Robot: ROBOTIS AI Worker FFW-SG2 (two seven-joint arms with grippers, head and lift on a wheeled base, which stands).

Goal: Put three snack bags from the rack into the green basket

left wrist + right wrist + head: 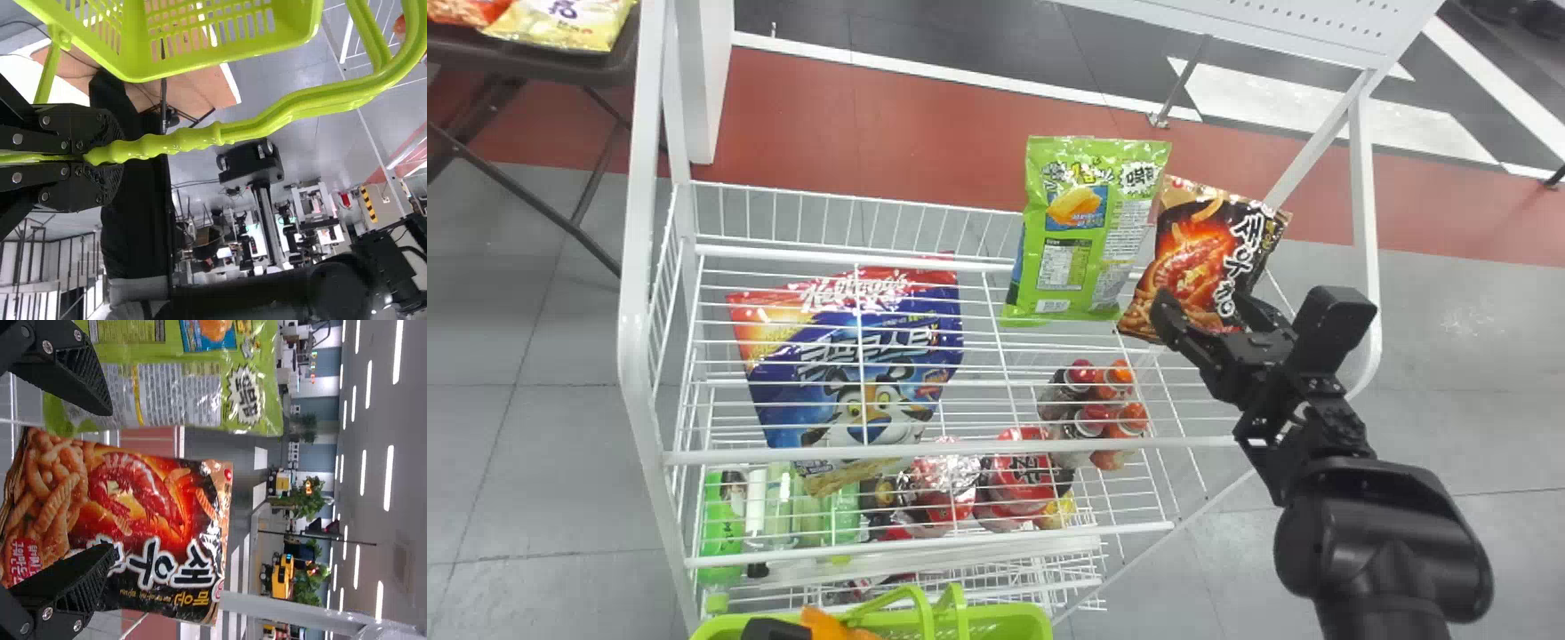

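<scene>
The green basket (1009,615) hangs before the rack (633,293), its handle (200,138) pinched in the left claw (774,630). At the rack's right side sits an orange-and-black bag (1193,253), the right claw (1200,308) spread close by; a green bag (1060,258) sits nearer the rack's middle.

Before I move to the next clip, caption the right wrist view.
The open right gripper faces a green snack bag and a shrimp-picture snack bag.
</scene>
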